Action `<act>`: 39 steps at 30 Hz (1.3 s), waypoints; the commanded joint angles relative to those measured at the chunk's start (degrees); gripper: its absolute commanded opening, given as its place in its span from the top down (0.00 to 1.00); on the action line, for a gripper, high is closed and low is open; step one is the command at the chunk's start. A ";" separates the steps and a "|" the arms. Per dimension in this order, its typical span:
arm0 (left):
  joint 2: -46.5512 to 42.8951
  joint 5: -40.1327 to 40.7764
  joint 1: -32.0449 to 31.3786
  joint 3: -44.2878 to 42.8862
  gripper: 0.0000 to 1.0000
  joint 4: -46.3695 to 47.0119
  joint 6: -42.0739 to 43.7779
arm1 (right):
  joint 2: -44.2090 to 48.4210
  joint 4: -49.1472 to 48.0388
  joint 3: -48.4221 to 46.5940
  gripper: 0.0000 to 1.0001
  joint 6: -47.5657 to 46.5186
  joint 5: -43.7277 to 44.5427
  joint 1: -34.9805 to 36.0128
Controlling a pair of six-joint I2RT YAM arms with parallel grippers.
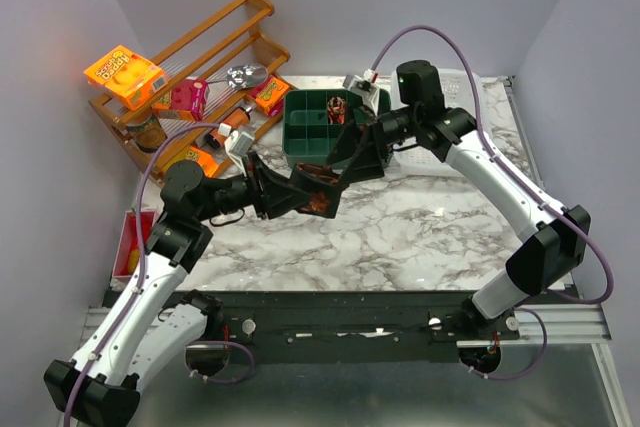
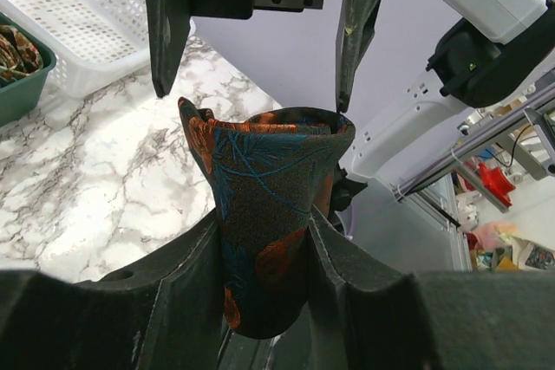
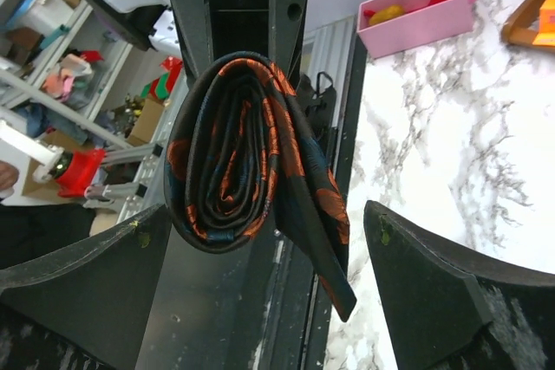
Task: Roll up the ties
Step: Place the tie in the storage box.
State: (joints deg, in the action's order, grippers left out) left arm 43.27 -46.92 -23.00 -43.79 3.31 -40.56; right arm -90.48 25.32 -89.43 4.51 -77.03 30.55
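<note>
**Left fingers clamp the coil, right fingers open beside it**

Your left fingers (image 2: pixel 364 301) are pressed together on the rolled tie (image 2: pixel 260 205), pinching one end so the fabric bulges out beyond them. You hold the coil up off the worktop (image 1: pixel 420 227), just in front of the green tray (image 1: pixel 300 144). Your right fingers (image 3: pixel 434 292) stand wide apart, one on each side of the coil; you cannot tell whether either tip touches it. A loose end peels off the roll. A second coiled tie (image 1: pixel 337 107) lies in a far compartment of the tray.
</note>
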 commanded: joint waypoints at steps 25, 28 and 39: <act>2.87 2.79 -0.46 -0.59 0.57 -7.36 5.66 | 3.03 2.98 10.24 0.00 -3.37 -7.08 3.64; 2.96 3.49 -0.46 -0.33 0.57 -6.13 4.79 | 2.24 4.03 9.80 0.00 -3.28 -5.68 3.91; 3.49 3.32 -0.55 0.37 0.57 -4.01 3.73 | -2.25 6.40 6.64 0.12 -2.05 2.67 6.54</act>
State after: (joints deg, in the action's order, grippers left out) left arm 47.18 -44.84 -23.46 -43.66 -2.61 -36.47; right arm -90.85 29.43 -79.92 1.93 -78.32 35.62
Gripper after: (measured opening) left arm 0.434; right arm 0.928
